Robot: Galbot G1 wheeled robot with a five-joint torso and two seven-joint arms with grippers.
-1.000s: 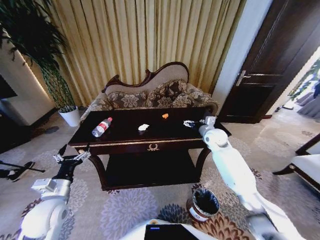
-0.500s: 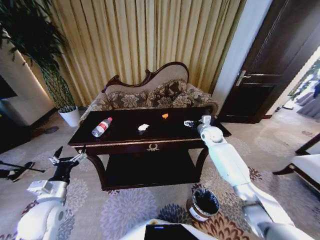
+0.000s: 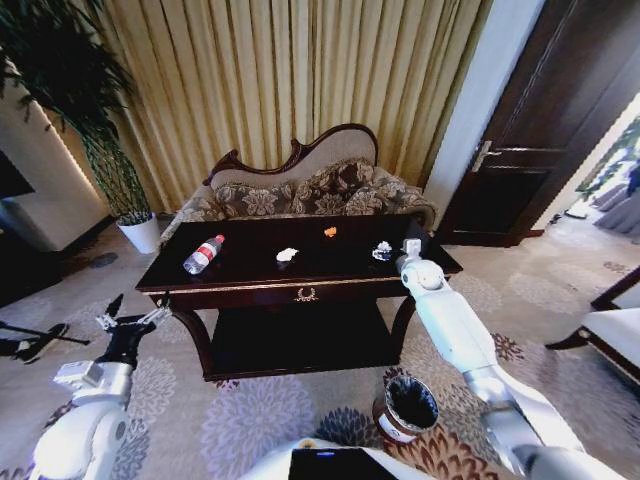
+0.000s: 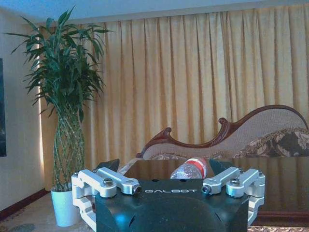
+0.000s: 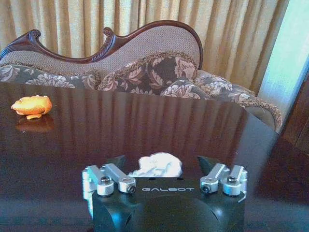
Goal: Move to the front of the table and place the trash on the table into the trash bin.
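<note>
The left end effector [image 3: 130, 318] hangs off the counter's [image 3: 250, 275] left corner, fingers apart and empty, the bottle [image 3: 204, 254] beyond it. The right end effector [image 3: 392, 250] sits low over the counter with a white wad [image 5: 157, 164] between its spread fingers, apparently not yet clamped. The pick-up step is in hand; closing comes next, then carrying to the trash bin [image 3: 407, 408] below.

sofa [image 3: 305, 190] behind | gold curtains [image 3: 290, 80] rear wall | potted plant [image 3: 90, 110] left | dark door [image 3: 545, 120] right
</note>
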